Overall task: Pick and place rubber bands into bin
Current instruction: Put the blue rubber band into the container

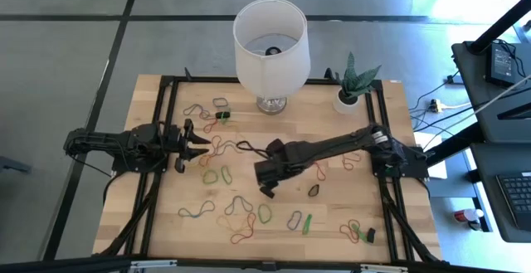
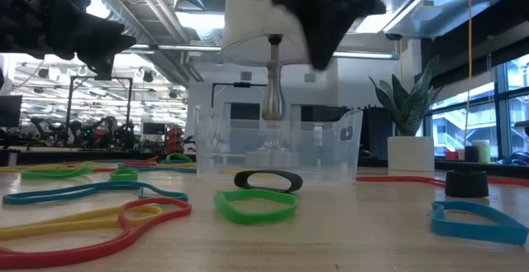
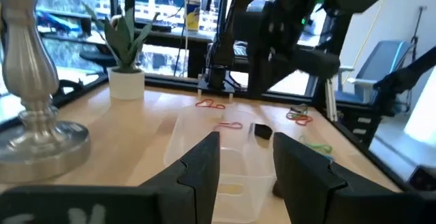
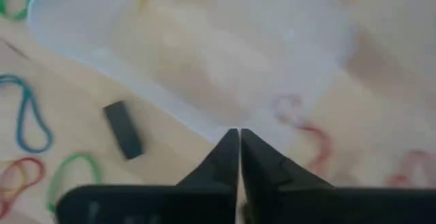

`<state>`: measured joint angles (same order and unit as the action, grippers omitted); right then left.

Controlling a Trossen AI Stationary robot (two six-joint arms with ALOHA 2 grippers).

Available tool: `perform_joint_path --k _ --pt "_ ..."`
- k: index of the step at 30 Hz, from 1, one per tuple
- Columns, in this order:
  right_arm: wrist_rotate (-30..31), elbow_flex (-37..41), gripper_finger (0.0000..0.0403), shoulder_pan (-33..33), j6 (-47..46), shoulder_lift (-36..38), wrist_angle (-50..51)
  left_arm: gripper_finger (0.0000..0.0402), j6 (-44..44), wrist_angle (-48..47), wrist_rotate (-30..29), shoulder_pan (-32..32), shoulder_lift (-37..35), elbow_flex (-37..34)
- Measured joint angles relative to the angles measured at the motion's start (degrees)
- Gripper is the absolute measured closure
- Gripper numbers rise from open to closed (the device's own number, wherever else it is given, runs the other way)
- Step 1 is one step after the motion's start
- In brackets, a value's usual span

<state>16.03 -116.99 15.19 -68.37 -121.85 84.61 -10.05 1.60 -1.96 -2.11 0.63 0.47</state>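
On the left of the high view, the left pincer (image 1: 192,143) hovers well above the surface (image 1: 166,223) with its fingers apart and nothing between them; its wrist view shows the clear bin (image 3: 211,149) lying directly ahead. If this arm lowers and pushes forward, those spread fingers could strike the bin's near wall and shove the light tub across the wood, toward where the other arm is working.

In the middle, the bin (image 1: 241,161) is barely visible from above because it is see-through, so judging its rim is a risk in itself. Rubber bands (image 1: 199,211) lie scattered all around it, and from table height a black band and a green band (image 2: 256,206) sit just in front of its wall.

To the right, the right pincer (image 1: 267,177) hangs at the bin's edge with its fingers pressed together. No band can be seen pinched there. From its wrist view the tips sit right at the bin (image 4: 204,54) rim, with a red band (image 4: 310,132) just outside. A release here could drop a band outside the wall, or a lowering tip could catch the rim and tip the tub.
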Motion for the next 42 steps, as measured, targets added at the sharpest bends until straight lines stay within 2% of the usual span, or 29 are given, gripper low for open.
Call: perform_joint_path --k 3,8,11,15,21,25,28,31,37,42 --pt "5.4 0.0 0.0396 2.56 -4.04 3.28 5.66 0.027 -0.7 0.01 -1.57 0.0 -0.01 -0.01" --pt "10.07 6.35 0.04 6.47 -10.03 11.15 4.68 0.027 -0.4 0.33 -2.31 0.0 0.02 -0.02" --pt "11.4 13.83 0.0399 9.48 -17.47 16.41 4.56 0.027 0.33 0.34 -4.76 0.0 0.02 -0.01" --pt "11.26 25.88 0.0401 13.69 -25.45 23.87 0.36 0.0277 0.74 -0.04 -4.81 -0.13 0.36 0.34" --pt "10.86 45.23 0.0401 18.84 -30.29 35.41 -14.63 0.0308 0.23 -0.13 -6.03 -0.11 3.07 3.05" --pt "10.17 56.8 0.0402 20.87 -30.22 42.87 -23.99 0.0334 -0.62 -0.09 -6.96 -0.75 8.27 7.34" --pt "8.57 64.31 0.0402 21.89 -29.83 48.6 -28.08 0.0355 -2.37 -2.14 -10.46 -2.31 14.45 11.89" --pt "7.79 70.85 0.0402 22.55 -28.82 54.62 -31.16 0.0375 -5.12 -8.47 -15.16 -3.75 22.13 17.79" --pt "7.85 80.98 0.0402 22.58 -23.67 67.46 -36.76 0.0399 -21.31 -22.85 -27.89 -3.1 34.81 29.43" --pt "7.89 87.63 0.0403 21.65 -21.19 75.89 -42.08 0.0399 -29.89 -32.51 -30.4 1.06 40.42 35.6"
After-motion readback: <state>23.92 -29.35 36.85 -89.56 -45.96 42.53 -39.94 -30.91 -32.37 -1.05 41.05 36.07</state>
